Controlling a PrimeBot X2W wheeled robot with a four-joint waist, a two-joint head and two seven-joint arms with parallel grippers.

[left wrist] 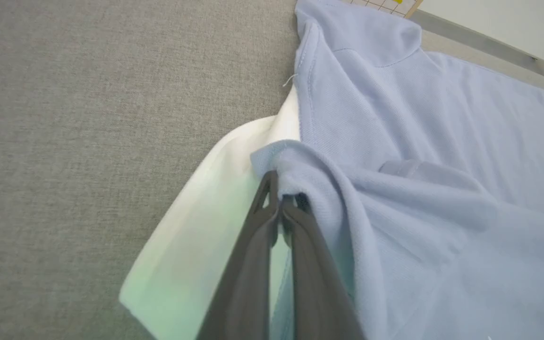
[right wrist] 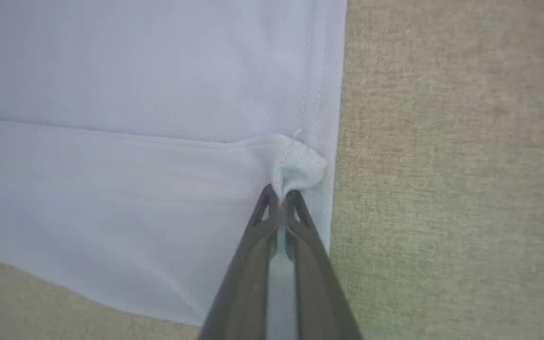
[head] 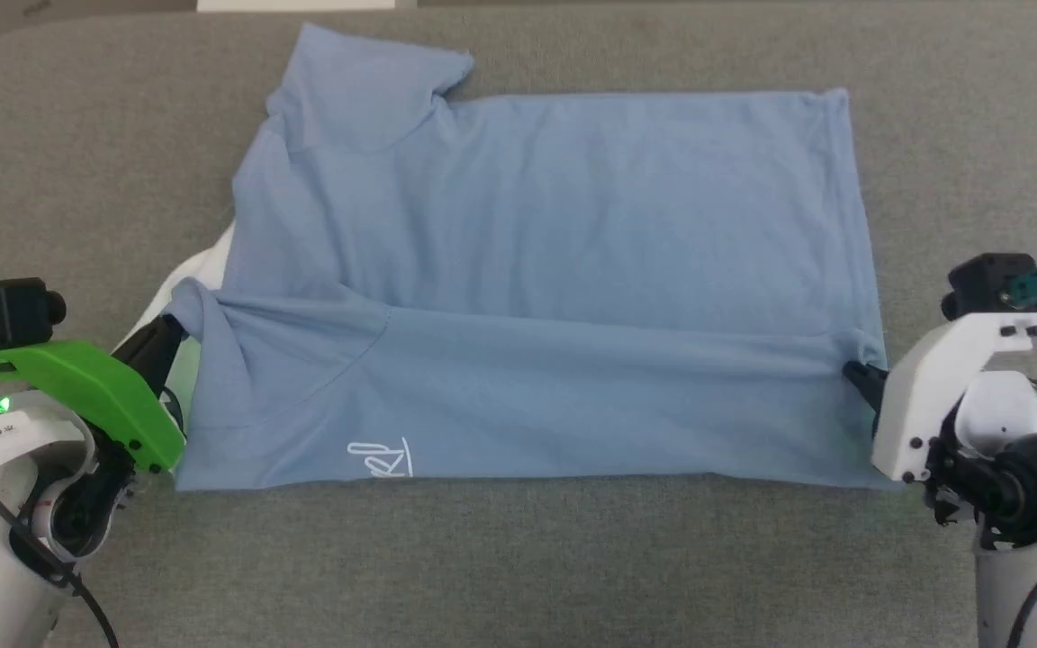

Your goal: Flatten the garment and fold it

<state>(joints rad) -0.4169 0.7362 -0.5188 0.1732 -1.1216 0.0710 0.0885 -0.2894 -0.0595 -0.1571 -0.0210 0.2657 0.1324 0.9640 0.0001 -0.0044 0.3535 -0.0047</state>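
Your garment [head: 536, 270]: spread flat on the grey surface [head: 518, 558], near strip folded over. Your left gripper [head: 175, 328]: clamped on the fold's left end. Your right gripper [head: 848, 368]: clamped on the fold's right end.

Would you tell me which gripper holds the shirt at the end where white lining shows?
The left gripper, on the green mount: white lining lies beside its pinch. The right gripper pinches the shirt at its plain hem.

Soft matt knit garment [head: 554, 261] on rough woven table [head: 518, 558].
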